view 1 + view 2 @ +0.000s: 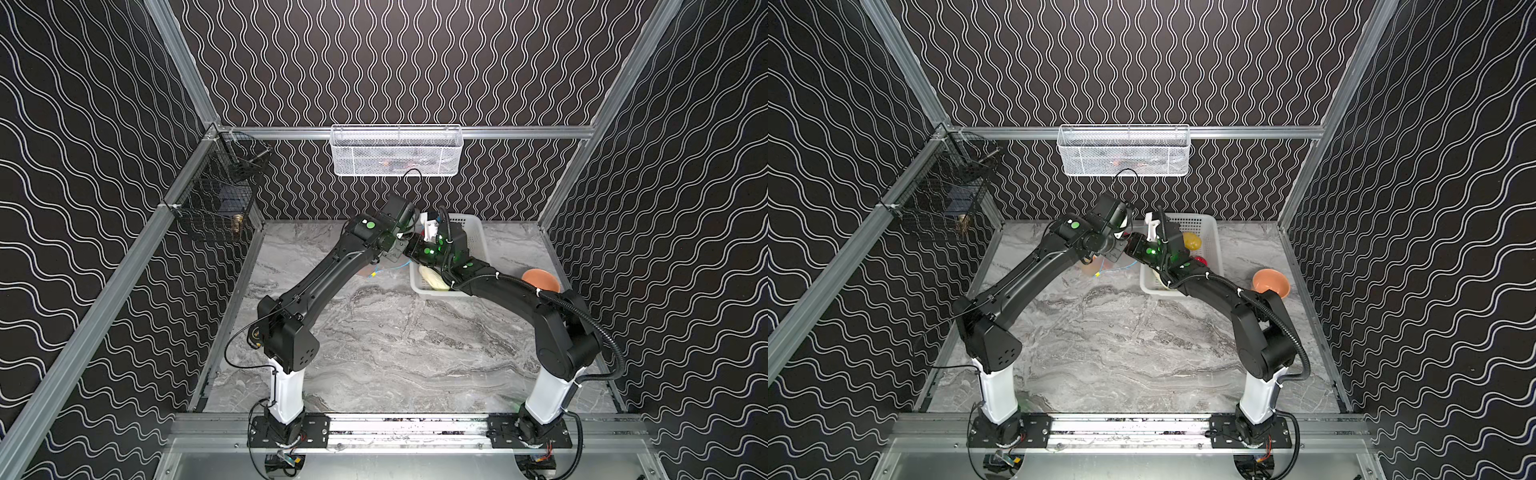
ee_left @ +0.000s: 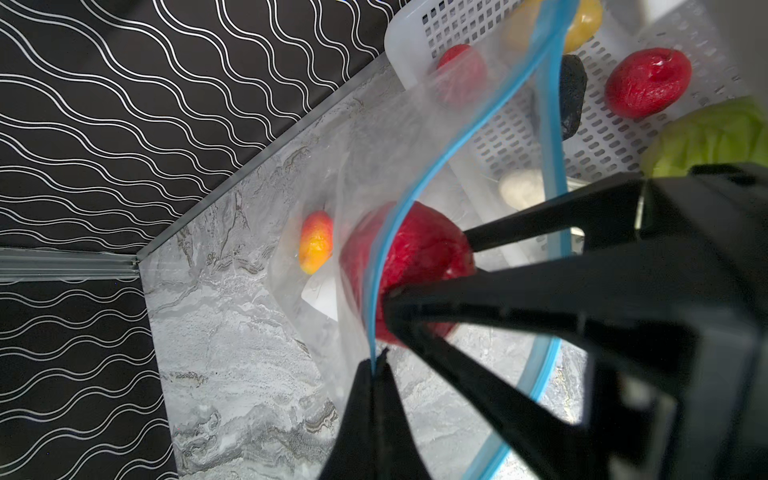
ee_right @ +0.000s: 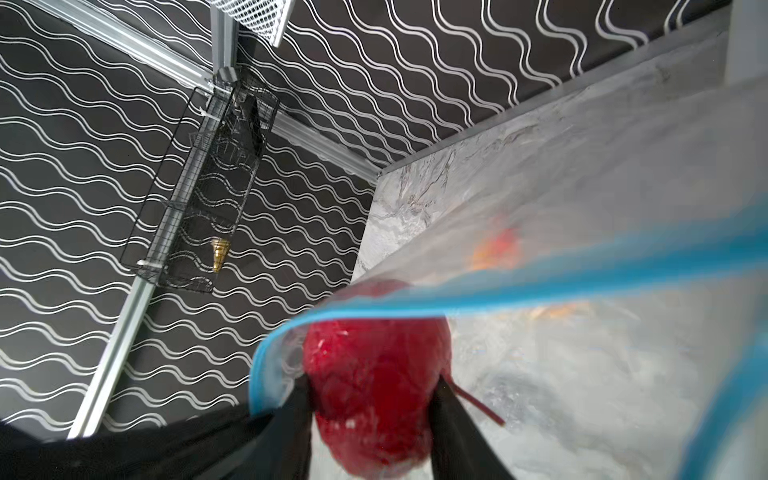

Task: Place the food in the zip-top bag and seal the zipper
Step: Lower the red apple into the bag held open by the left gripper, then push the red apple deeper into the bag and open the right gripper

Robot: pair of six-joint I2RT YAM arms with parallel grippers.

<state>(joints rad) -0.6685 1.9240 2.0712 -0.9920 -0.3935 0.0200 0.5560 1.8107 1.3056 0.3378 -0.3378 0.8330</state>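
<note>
Both top views look down from six o'clock, far off; both wrist cameras, close, share the red piece [image 2: 419, 257] at the zip-top bag [image 2: 365, 166].

End effector [image 3: 375, 380] flanks red piece [image 3: 374, 349] — in zip-top bag [image 3: 590, 187] mouth.

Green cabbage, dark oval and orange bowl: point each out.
green cabbage [image 2: 715, 137], left wrist view, leafy surface.
dark oval [image 2: 573, 95], left wrist view, its middle.
orange bowl [image 1: 1270, 281], in a top view, inner wall.
</note>
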